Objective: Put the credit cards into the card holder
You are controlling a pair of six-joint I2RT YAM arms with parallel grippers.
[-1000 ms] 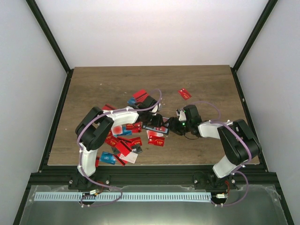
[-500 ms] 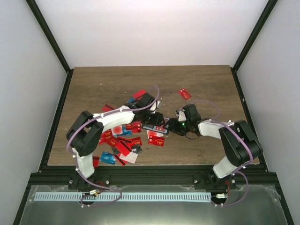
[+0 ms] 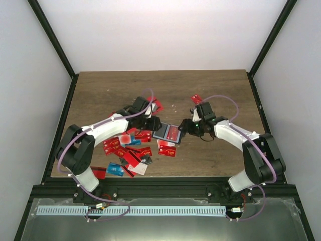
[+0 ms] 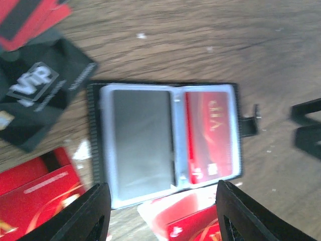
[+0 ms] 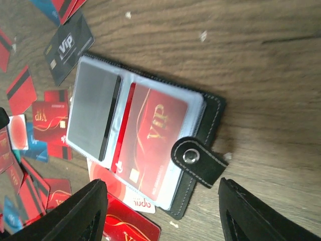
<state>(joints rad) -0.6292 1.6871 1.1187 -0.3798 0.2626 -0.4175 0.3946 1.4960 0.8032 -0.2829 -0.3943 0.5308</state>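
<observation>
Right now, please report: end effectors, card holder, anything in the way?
Left end effector open, empty; right end effector open, empty. Card holder lies open, one red card pocketed. Loose credit cards crowd its edge, one partly underneath.

Left arm (image 3: 108, 125) and right arm (image 3: 233, 134) are the same build: white shells on the links, chunky black joints, and a lilac cable (image 3: 223, 97) looping loosely along each. The right one has a tiny green LED (image 3: 196, 119) lit. The fingers (image 4: 93, 213) are plain matte black.
</observation>
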